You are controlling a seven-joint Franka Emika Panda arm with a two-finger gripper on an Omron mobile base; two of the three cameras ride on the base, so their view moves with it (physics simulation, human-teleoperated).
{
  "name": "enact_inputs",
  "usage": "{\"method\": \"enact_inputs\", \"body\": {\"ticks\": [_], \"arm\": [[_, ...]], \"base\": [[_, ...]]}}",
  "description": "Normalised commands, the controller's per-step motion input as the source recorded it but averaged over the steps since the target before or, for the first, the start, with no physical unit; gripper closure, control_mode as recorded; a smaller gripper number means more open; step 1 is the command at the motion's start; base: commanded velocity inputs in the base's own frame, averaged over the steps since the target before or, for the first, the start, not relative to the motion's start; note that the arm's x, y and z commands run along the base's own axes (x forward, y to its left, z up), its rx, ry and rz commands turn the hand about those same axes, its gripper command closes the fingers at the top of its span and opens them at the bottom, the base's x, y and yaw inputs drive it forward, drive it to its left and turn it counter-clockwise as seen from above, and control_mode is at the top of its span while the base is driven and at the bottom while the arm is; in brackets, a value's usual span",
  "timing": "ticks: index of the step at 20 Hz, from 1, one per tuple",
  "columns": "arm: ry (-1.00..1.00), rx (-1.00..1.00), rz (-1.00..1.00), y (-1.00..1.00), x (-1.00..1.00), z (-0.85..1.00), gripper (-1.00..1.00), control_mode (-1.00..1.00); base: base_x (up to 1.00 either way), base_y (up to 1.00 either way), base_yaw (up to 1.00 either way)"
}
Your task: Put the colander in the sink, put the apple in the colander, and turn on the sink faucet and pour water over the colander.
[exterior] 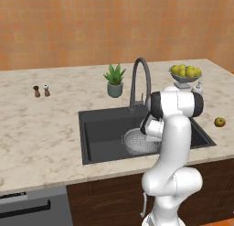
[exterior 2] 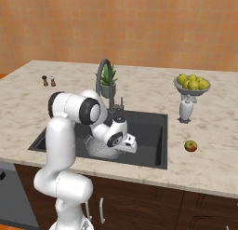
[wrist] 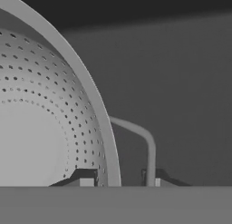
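The grey pierced colander (exterior: 136,142) (exterior 2: 98,147) (wrist: 41,119) sits low inside the black sink (exterior: 98,129) (exterior 2: 151,131). My gripper (exterior 2: 131,144) (wrist: 120,181) reaches down into the basin at the colander's right side. It is open around the colander's rim beside a thin side handle (wrist: 147,141), one fingertip inside the bowl and one outside. The apple (exterior: 220,122) (exterior 2: 190,145) lies on the counter to the right of the sink, apart from the gripper. The dark gooseneck sink faucet (exterior: 139,78) (exterior 2: 105,77) rises behind the basin, and no water shows.
A footed fruit bowl (exterior: 185,74) (exterior 2: 191,83) heaped with yellow-green fruit and a white dispenser (exterior: 197,88) (exterior 2: 185,110) stand at the back right. A potted plant (exterior: 114,81) (exterior 2: 109,82) sits beside the faucet. Two small shakers (exterior: 41,90) (exterior 2: 49,80) stand far left.
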Motion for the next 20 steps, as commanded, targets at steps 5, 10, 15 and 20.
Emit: {"method": "enact_inputs", "body": {"ticks": [5, 10, 15, 20], "arm": [[0.0, 0.0, 0.0, 0.0, 0.05, -0.17, 1.0, -1.0], [0.0, 0.0, -0.01, 0.0, 0.11, -0.12, 1.0, -1.0], [0.0, -0.01, -0.01, 0.01, 0.01, -0.03, -1.0, -1.0], [0.0, -0.01, -0.05, 0.0, -0.02, 0.03, -1.0, -1.0]], "base": [[0.0, 0.0, 0.0], [0.0, 0.0, 0.0], [0.0, 0.0, 0.0], [0.0, 0.0, 0.0]]}}
